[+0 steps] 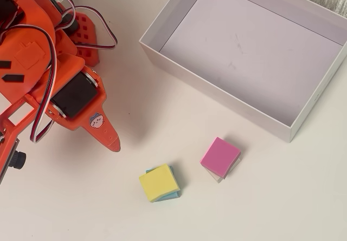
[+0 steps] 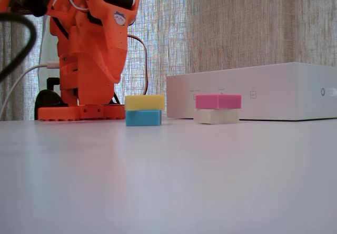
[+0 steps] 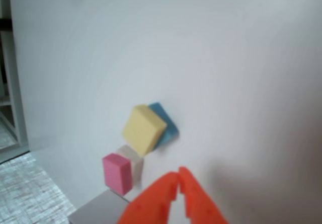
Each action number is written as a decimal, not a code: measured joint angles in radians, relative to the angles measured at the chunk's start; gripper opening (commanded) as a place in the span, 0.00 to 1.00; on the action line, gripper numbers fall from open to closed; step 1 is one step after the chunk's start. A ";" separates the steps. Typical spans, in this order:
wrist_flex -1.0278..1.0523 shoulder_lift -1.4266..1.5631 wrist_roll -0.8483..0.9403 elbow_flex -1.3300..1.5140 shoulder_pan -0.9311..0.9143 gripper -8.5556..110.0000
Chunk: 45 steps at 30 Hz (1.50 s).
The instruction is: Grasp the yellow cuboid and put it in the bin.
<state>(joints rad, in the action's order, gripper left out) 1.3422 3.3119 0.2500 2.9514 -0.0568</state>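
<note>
The yellow cuboid (image 1: 158, 182) lies flat on top of a light-blue block (image 1: 174, 191) on the white table. It also shows in the fixed view (image 2: 145, 102) and the wrist view (image 3: 143, 129). The bin (image 1: 217, 89), a shallow white box with nothing in it, sits at the upper right of the overhead view; its side wall shows in the fixed view (image 2: 263, 89). My orange gripper (image 1: 111, 141) is shut and empty, raised above the table, left of and apart from the yellow cuboid. In the wrist view its tips (image 3: 178, 177) meet below the blocks.
A pink block (image 1: 220, 156) rests on a white block (image 1: 223, 175) between the yellow cuboid and the bin; both show in the fixed view (image 2: 218, 101). The arm's base and cables (image 1: 81, 32) fill the upper left. A curtain (image 2: 237, 23) hangs behind.
</note>
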 measured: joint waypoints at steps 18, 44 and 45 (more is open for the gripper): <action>-0.080 -0.037 0.026 -0.009 0.037 0.24; 0.279 -1.431 -0.534 -1.589 0.229 0.25; 0.261 -1.422 -0.532 -1.528 0.213 0.25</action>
<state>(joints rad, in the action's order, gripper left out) 1.6030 1.8899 -0.2823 1.4235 0.1565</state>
